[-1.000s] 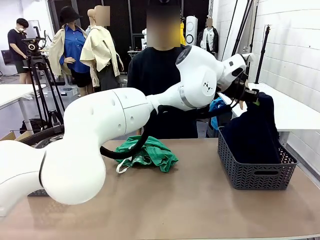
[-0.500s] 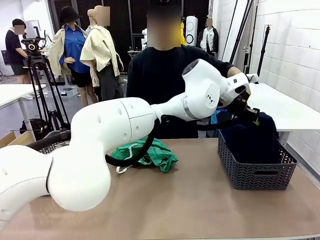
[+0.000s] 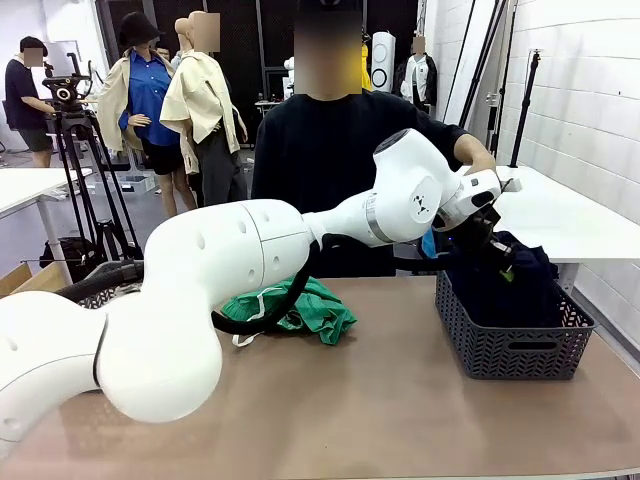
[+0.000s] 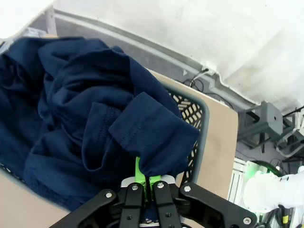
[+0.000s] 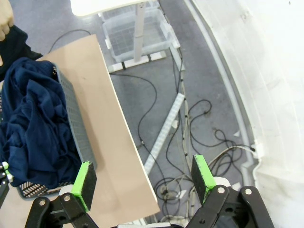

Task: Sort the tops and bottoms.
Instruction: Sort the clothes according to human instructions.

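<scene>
Navy garment lower into basket

Front camera sits high on the robot's side, looking straight across the table at the person opposite. Left wrist camera rides close, peering down into the basket of navy garments. Right wrist camera hangs high off the table's end, looking down. All three views share that basket.
</scene>
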Motion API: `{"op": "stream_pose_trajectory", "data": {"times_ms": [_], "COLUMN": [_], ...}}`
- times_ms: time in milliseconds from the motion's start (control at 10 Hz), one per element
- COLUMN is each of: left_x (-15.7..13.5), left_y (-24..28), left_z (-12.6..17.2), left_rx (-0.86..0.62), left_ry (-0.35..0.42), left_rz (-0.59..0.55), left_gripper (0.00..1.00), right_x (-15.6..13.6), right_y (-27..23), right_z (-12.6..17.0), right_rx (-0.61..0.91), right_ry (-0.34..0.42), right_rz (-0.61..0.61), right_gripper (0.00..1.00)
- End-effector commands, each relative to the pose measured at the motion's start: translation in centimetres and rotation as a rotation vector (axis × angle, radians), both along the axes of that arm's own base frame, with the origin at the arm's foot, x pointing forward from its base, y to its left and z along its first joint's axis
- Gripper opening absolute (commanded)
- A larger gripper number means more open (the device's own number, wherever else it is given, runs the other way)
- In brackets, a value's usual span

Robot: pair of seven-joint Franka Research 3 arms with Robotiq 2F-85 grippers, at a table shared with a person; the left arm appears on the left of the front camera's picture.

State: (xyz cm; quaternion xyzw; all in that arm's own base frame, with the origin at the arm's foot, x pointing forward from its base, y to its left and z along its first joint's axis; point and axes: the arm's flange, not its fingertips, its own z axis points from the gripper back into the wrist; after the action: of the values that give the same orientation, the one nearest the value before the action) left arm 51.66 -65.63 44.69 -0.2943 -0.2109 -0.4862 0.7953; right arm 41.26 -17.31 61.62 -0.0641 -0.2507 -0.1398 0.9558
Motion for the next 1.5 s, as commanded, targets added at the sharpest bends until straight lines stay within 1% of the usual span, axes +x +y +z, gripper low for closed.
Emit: {"op": "stream_pose_trajectory", "data": {"times_ms": [0, 500, 600, 700, 800, 1100, 1300, 1400], "left_x": [5.0, 4.9, 5.0, 4.8, 4.9, 5.4, 6.4, 7.1], "left_y": [-5.3, -5.2, -4.8, -4.2, -3.4, 0.5, 6.4, 10.4], "left_z": [1.5, 3.7, 4.7, 6.1, 7.5, 11.7, 14.9, 16.1], "left_rx": [0.083, 0.039, 0.032, 0.042, 0.057, 0.042, 0.083, 0.140], "left_ry": [-0.004, -0.095, -0.110, -0.096, -0.105, -0.147, -0.229, -0.284], "left_rz": [-0.020, -0.023, -0.028, -0.050, -0.059, -0.020, 0.098, 0.176], "left_gripper": [0.00, 0.98, 1.00, 1.00, 1.00, 1.00, 1.00, 1.00], "right_x": [0.0, 0.0, 0.0, 0.0, 0.0, 0.0, 0.0, 0.0], "right_y": [0.0, 0.0, 0.0, 0.0, 0.0, 0.0, 0.0, 0.0], "right_z": [0.0, 0.0, 0.0, 0.0, 0.0, 0.0, 0.0, 0.0], "right_rx": [0.007, 0.007, 0.007, 0.007, 0.007, 0.007, 0.007, 0.007], "right_ry": [0.004, 0.004, 0.004, 0.004, 0.004, 0.004, 0.004, 0.004], "right_rz": [0.006, 0.006, 0.006, 0.006, 0.006, 0.006, 0.006, 0.006], "right_gripper": [1.00, 1.00, 1.00, 1.00, 1.00, 1.00, 1.00, 1.00]}}
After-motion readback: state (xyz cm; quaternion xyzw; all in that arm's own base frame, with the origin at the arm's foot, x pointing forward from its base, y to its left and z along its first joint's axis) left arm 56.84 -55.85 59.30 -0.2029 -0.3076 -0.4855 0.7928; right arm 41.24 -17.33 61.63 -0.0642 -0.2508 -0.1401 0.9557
